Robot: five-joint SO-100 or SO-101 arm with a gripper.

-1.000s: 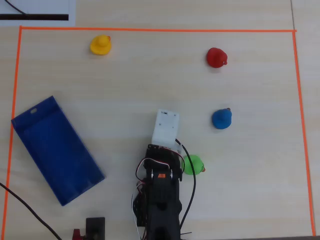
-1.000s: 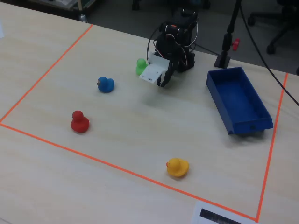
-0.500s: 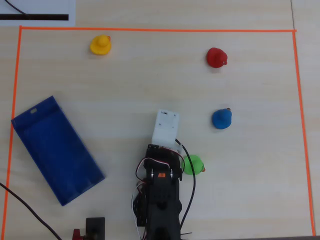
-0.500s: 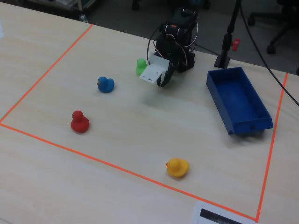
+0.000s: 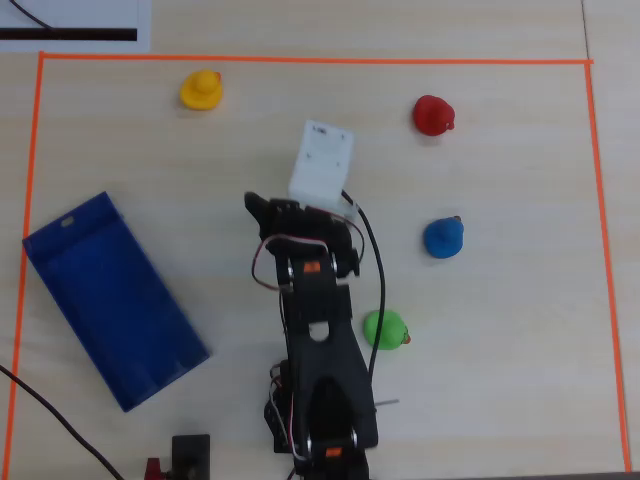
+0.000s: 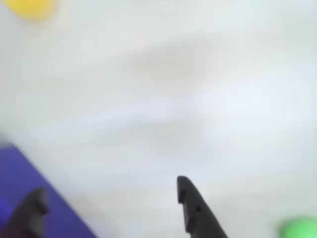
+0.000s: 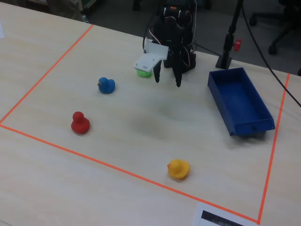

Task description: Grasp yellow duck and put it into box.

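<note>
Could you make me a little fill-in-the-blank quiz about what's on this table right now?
1. The pincer hangs in the air, holding ____.
2. The blue box has ____ ducks inside it.
3. The duck partly hidden behind the arm in the fixed view is ____.
4. In the overhead view, the yellow duck sits near the ____ line taped on the table.

Missing words: nothing; no; green; orange

In the fixed view, the arm (image 7: pixel 175 33) stands at the far edge of the pale wooden surface (image 7: pixel 141 117), its gripper (image 7: pixel 167 79) raised above the wood with the jaws parted and empty. A green duck (image 7: pixel 143 72) sits just behind it, seemingly partly hidden. The blue box (image 7: pixel 240 101) lies to the right. The yellow duck (image 7: pixel 178 169) rests near the orange tape line (image 7: pixel 117 170), well apart from the gripper. A blue duck (image 7: pixel 106 85) and a red duck (image 7: pixel 80 123) sit on the left.
</note>
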